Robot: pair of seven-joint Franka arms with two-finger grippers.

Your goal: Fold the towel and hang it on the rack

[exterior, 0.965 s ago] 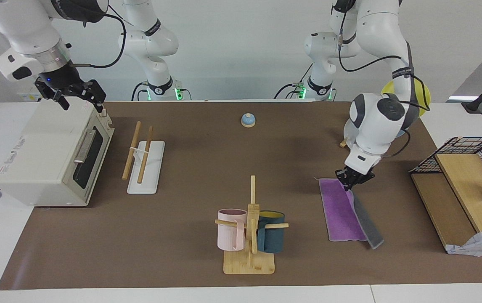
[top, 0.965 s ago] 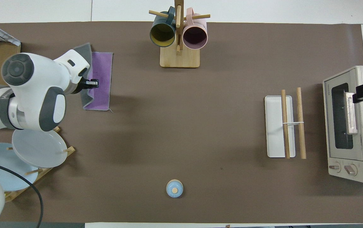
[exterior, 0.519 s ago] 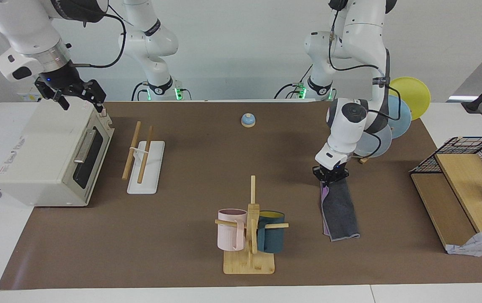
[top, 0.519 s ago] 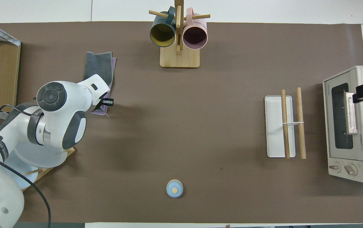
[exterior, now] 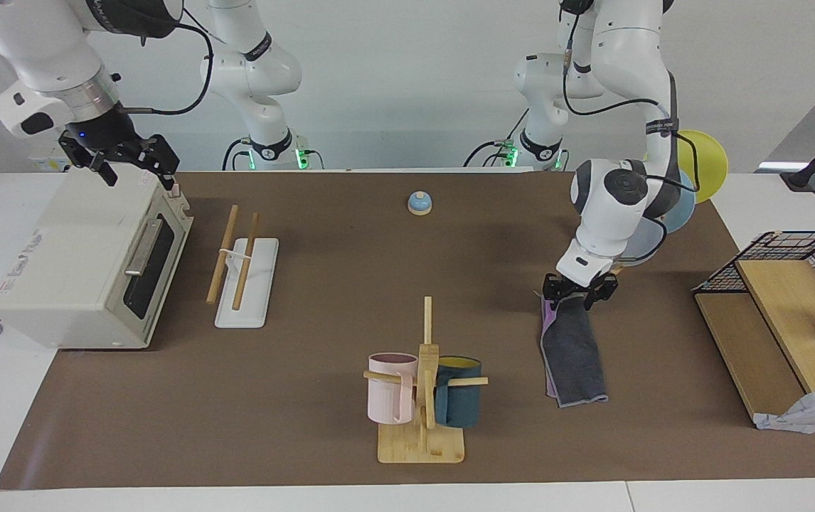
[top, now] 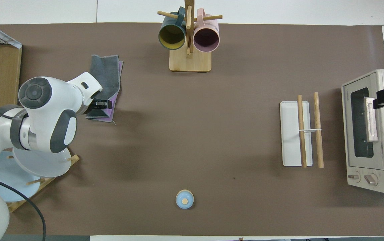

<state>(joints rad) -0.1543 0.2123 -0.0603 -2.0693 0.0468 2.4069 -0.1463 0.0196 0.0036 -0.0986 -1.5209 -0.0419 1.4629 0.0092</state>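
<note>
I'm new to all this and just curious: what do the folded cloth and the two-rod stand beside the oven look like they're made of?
The towel looks like soft, fuzzy fabric, maybe microfibre: matte grey on top, a purple edge showing underneath. The rack seems to have light, unpainted wooden rods on a smooth white base, possibly plastic or ceramic; I can't tell which.

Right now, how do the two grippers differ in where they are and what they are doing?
The left gripper is low over the folded towel's nearer end, fingers open; the right gripper waits raised above the toaster oven, away from the towel. Neither holds anything.
</note>
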